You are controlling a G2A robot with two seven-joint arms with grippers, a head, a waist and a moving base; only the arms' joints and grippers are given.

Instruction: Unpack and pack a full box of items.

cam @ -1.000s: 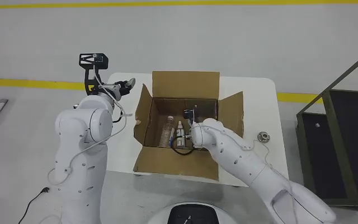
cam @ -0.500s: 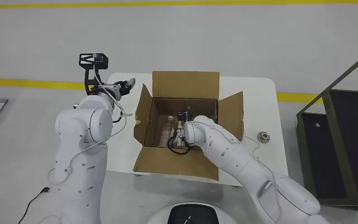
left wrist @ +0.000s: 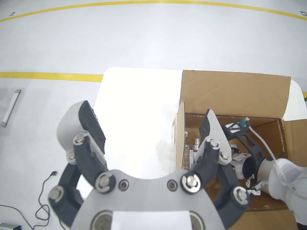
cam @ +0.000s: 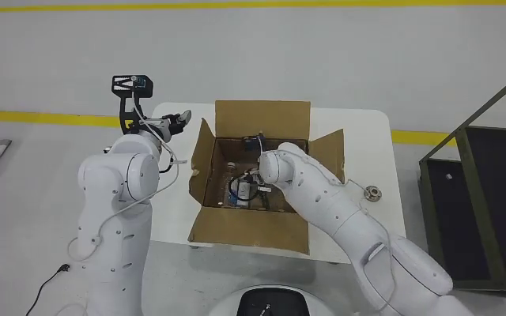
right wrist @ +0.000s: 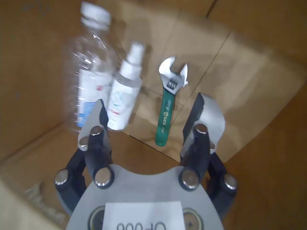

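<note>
Right gripper (right wrist: 150, 101) has swung across inside the box (cam: 261, 118) and hangs released above the wrench (right wrist: 168, 101); lift out open, leaving the wrench there. Left gripper (left wrist: 146, 108): released, over bench (left wrist: 134, 96).

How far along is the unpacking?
Done: box flaps open. In hand: nothing; right claw is open, down inside the box over the wrench; left claw open beside the box. To do: water bottle, spray bottle and wrench all lie in the box.
</note>
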